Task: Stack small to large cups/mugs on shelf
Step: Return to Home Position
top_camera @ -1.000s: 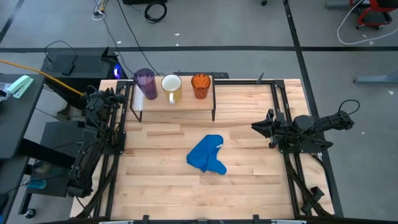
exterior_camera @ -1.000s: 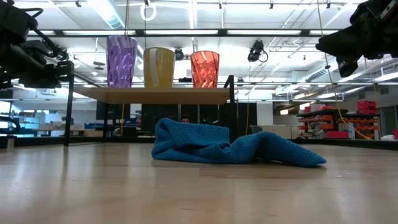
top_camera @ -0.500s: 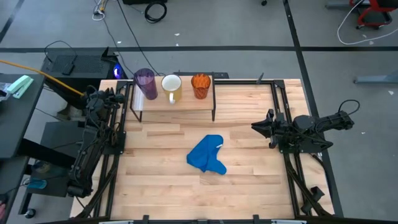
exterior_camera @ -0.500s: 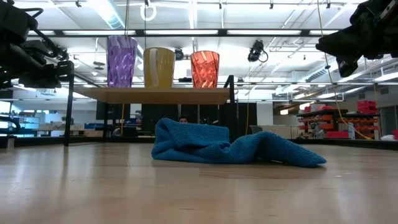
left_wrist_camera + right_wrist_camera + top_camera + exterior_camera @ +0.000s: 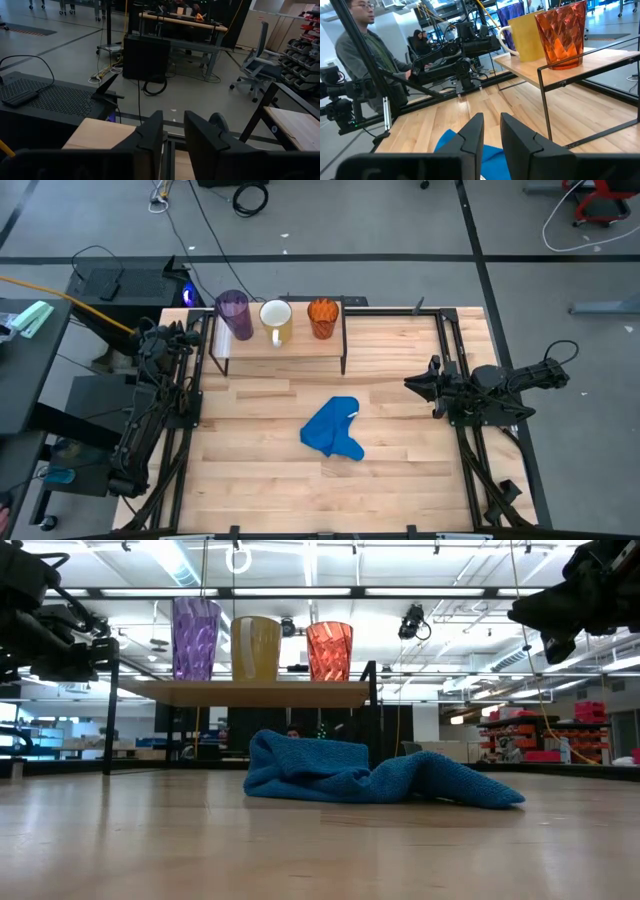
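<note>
Shelf (image 5: 300,340): standing at counter (image 5: 400,470) rear, carrying purple tumbler (image 5: 235,313), mug (image 5: 276,320), orange cup (image 5: 322,316) in a row. Blue cloth (image 5: 332,430): lying mid-counter. Left end effector (image 5: 172,132) and right end effector (image 5: 491,131): hovering at the sides, fingers standing slightly apart, gripping nothing.

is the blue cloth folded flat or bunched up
Bunched up. The blue cloth lies in a rumpled heap on the table, with raised folds at one end and a lower tail at the other.
</note>
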### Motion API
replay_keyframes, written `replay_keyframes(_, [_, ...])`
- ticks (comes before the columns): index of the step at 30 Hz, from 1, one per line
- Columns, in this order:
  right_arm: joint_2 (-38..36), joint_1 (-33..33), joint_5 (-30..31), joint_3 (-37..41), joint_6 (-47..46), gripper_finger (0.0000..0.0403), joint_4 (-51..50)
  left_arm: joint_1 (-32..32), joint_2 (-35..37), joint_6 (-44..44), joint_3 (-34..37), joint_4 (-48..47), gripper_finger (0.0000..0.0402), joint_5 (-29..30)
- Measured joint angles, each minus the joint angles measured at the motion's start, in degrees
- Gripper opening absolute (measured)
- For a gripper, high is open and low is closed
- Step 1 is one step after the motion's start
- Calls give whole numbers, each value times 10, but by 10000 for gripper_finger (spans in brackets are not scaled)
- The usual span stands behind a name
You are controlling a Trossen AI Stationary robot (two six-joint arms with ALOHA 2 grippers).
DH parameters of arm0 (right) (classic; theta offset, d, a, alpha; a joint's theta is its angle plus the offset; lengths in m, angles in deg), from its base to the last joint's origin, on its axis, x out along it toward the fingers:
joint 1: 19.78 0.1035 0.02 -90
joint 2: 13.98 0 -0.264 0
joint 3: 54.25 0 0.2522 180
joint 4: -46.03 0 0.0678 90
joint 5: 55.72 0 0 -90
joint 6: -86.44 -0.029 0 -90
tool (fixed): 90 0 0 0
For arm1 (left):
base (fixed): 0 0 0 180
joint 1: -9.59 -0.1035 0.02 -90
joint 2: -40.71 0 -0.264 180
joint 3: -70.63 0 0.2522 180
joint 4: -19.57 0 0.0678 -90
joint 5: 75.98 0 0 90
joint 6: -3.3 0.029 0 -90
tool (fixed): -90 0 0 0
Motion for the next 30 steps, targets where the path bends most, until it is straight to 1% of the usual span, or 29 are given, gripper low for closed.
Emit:
replay_keyframes(6, [0, 0, 0, 0, 0, 71, 0, 0, 0, 0, 0, 0, 91, 0])
replay_keyframes(14, [0, 0, 0, 0, 0, 71, 0, 0, 0, 0, 0, 0, 83, 0])
replay_keyframes(23, [0, 0, 0, 0, 0, 71, 0, 0, 0, 0, 0, 0, 91, 0])
replay_keyframes(30, [0, 0, 0, 0, 0, 71, 0, 0, 0, 0, 0, 0, 82, 0])
